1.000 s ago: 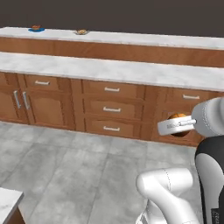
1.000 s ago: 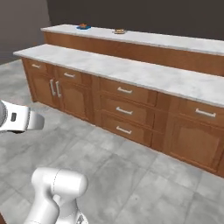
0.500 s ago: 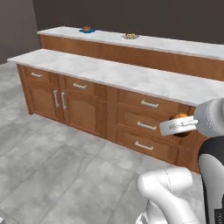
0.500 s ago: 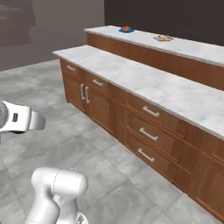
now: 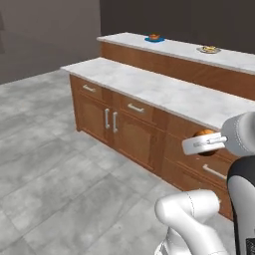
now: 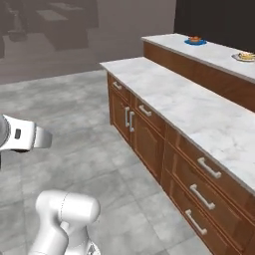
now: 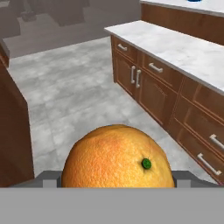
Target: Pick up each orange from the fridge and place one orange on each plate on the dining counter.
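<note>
A bright orange (image 7: 116, 159) sits between my gripper's (image 7: 116, 180) fingers, which are shut on it from both sides. From the left base view the same orange (image 5: 206, 141) hangs in the gripper (image 5: 203, 145) in front of the wooden drawers. On the raised dining counter (image 5: 182, 48) stand a blue plate (image 5: 155, 38) and a pale plate (image 5: 208, 49), each with a small food item. The right base view shows the blue plate (image 6: 195, 41) and pale plate (image 6: 245, 57) on that counter (image 6: 219, 52). The fridge is out of view.
A lower marble-topped counter (image 5: 149, 84) with wooden doors and drawers (image 6: 199, 172) runs between me and the raised counter. Grey tiled floor (image 5: 55, 164) spreads open to the left. A dark wooden panel (image 7: 13, 131) stands close on the hand view's left.
The whole picture has shifted, so the base has moved: the counters now run at an angle and sit further right. The orange stays in the gripper.
</note>
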